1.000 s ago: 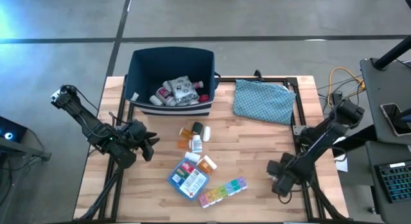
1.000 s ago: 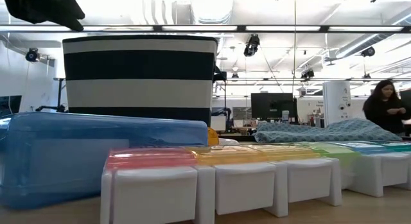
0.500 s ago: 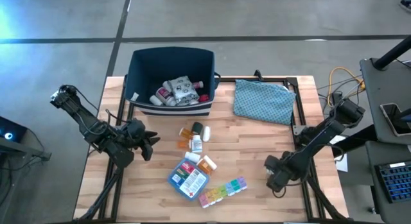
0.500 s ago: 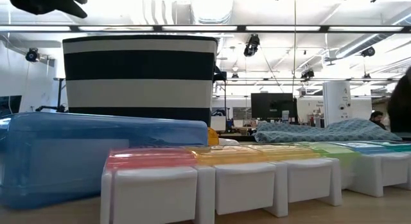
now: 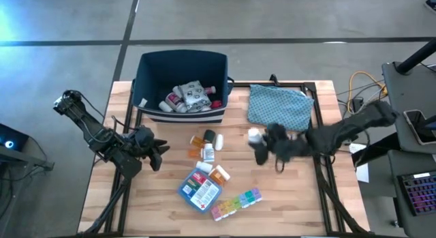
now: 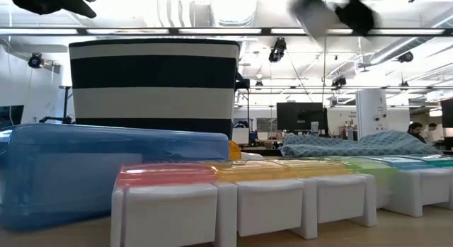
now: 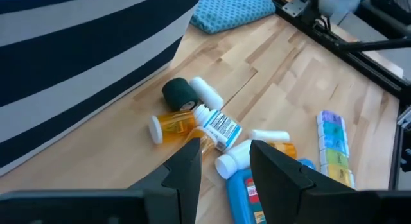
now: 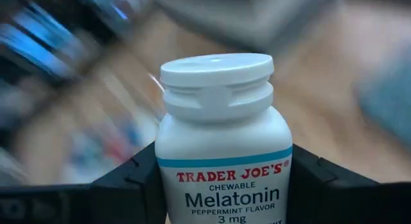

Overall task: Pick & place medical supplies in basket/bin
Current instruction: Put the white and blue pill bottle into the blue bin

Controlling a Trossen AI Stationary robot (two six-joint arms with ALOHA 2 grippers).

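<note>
Inside navy bin (image 5: 151, 64) several supplies (image 5: 191, 96), right gripper (image 5: 262, 146) jaws clamping white melatonin bottle (image 8: 223, 153), left gripper (image 5: 158, 153) jaws partly open, empty

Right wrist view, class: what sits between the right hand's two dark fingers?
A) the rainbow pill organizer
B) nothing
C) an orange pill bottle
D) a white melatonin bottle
D: the right hand is shut on the white melatonin bottle, whose label reads "Melatonin".

A grey concrete floor (image 5: 272, 16) with dark seams surrounds the wooden table (image 5: 272, 197); beyond, ceiling pipes (image 6: 212, 31), hanging lamps and monitors (image 6: 297, 116) fill the room.
</note>
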